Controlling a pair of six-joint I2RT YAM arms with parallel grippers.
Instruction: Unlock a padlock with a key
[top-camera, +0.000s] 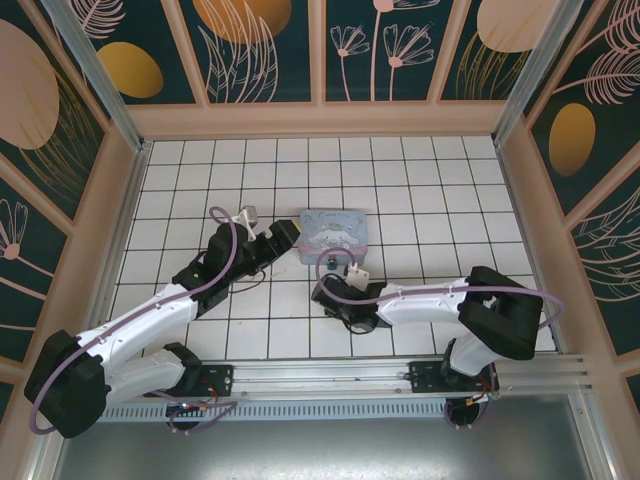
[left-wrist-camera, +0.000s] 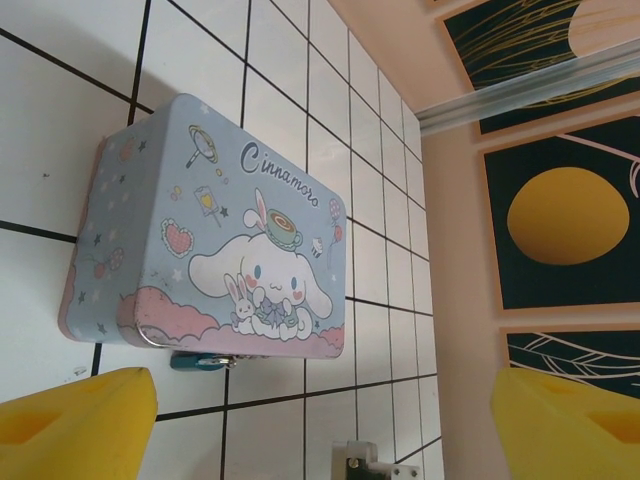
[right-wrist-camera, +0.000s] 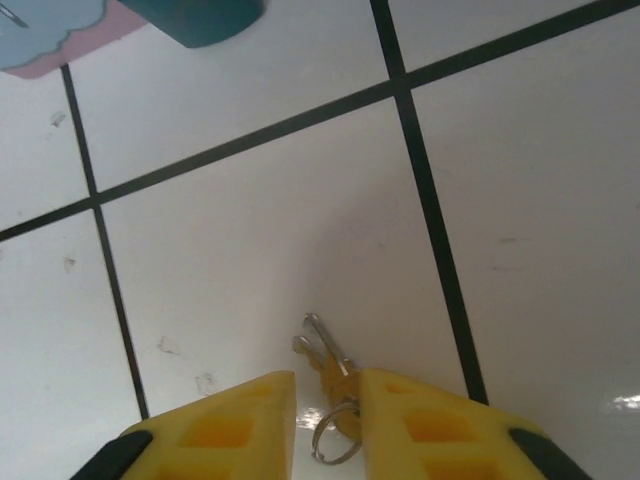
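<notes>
Padlock (right-wrist-camera: 195, 18) cropped at top edge, key (right-wrist-camera: 322, 352) half hidden in right claw (right-wrist-camera: 328, 388)

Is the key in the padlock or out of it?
Out. The key sits between the right gripper's fingers, its tip free over white tile, well apart from the padlock.

The left arm (top-camera: 150, 320) stretches forward and rightward from its base, held raised. The left gripper (top-camera: 284, 238) points right, and in the wrist view its yellow fingers (left-wrist-camera: 75, 420) stand wide apart. The right arm (top-camera: 430, 300) folds leftward from a raised elbow on the right, wrist tipped down. The right gripper (right-wrist-camera: 328, 385) has its fingers drawn nearly together, apparently pinching the key (right-wrist-camera: 322, 350).
</notes>
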